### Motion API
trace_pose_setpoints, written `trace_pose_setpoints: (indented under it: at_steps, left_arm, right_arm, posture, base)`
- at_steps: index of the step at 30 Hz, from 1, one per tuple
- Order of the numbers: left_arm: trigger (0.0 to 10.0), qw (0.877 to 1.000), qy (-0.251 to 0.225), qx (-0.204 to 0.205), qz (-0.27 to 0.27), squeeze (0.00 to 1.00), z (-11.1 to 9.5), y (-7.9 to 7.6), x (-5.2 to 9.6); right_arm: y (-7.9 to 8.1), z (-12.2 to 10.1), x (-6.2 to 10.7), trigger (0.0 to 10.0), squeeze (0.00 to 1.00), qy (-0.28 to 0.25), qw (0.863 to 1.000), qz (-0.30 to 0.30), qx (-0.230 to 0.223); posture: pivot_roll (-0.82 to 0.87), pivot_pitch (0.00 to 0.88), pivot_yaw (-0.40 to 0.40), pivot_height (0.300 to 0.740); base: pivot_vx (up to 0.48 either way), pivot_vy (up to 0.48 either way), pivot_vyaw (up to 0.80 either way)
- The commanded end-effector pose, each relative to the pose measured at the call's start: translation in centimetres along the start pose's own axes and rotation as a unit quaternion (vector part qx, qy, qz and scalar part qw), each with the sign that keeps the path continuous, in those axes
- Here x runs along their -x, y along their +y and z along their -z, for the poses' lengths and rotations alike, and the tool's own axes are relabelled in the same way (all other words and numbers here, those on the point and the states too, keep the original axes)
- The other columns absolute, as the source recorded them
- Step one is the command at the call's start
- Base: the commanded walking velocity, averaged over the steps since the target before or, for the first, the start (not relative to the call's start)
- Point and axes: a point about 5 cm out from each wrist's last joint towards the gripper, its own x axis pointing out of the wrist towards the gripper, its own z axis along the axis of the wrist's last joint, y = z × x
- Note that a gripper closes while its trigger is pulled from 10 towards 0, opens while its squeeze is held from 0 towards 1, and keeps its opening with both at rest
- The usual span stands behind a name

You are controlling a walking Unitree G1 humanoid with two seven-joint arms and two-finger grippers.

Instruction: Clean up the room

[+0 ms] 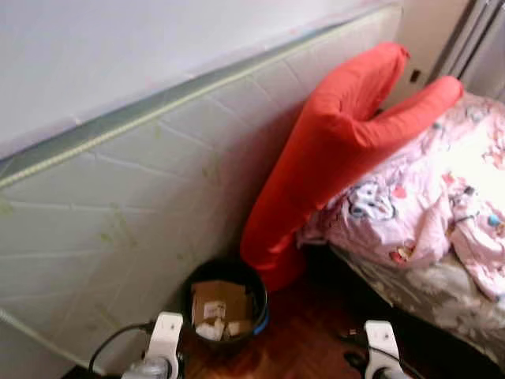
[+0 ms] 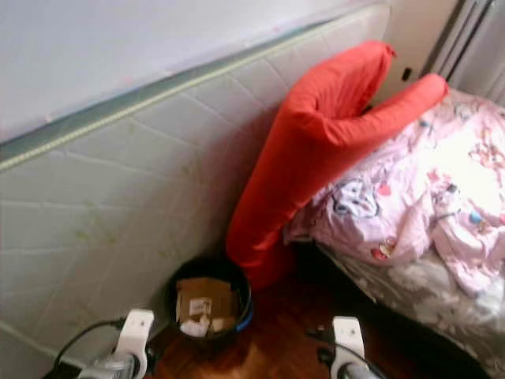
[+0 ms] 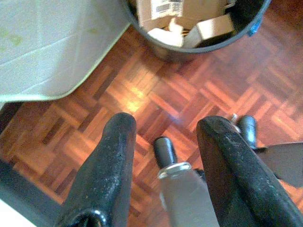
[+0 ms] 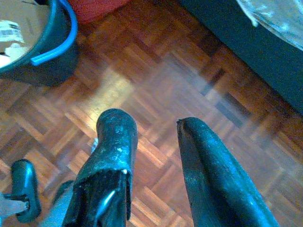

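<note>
My left tool [image 3: 163, 137] hangs over the parquet floor [image 3: 156, 90], fingers spread wide and holding nothing. Just ahead, against the leaning mattress [image 1: 142, 181], stands the black bin [image 1: 226, 304], holding cardboard [image 3: 182, 9] with a barcode label I can't read. Right of it a big folded red cushion stands on the floor between the mattress and the bed [image 1: 426, 205]. My right tool [image 4: 151, 137] hangs equally open and empty.
</note>
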Motion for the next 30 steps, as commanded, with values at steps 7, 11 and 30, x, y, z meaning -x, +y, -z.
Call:
trace_pose_setpoints:
  at_steps: [7,11,30]
  left_arm:
    - [10.0,1.0,0.005,-0.007,0.008,0.0,0.21,-0.46,-0.03]
    - [10.0,1.0,0.004,-0.006,0.008,0.0,0.16,-0.46,-0.03]
    - [10.0,1.0,0.003,-0.003,0.007,0.0,0.04,-0.45,-0.04]
  right_arm:
    - [-0.57,-0.04,0.07,10.0,0.0,-0.001,1.0,0.01,-0.005]
    - [-0.61,-0.1,0.07,10.0,0.0,-0.001,1.0,0.012,-0.005]
    - [-0.62,-0.24,0.05,10.0,0.0,-0.003,1.0,0.012,-0.005]
  posture:
    - [-0.05,0.0,-0.012,0.74]
    - [-0.05,0.0,-0.013,0.74]
    - [-0.05,0.0,-0.013,0.74]
  base:
    - [0.0,-0.309,0.0]
    - [0.0,-0.308,0.0]
    - [0.0,-0.31,0.0]
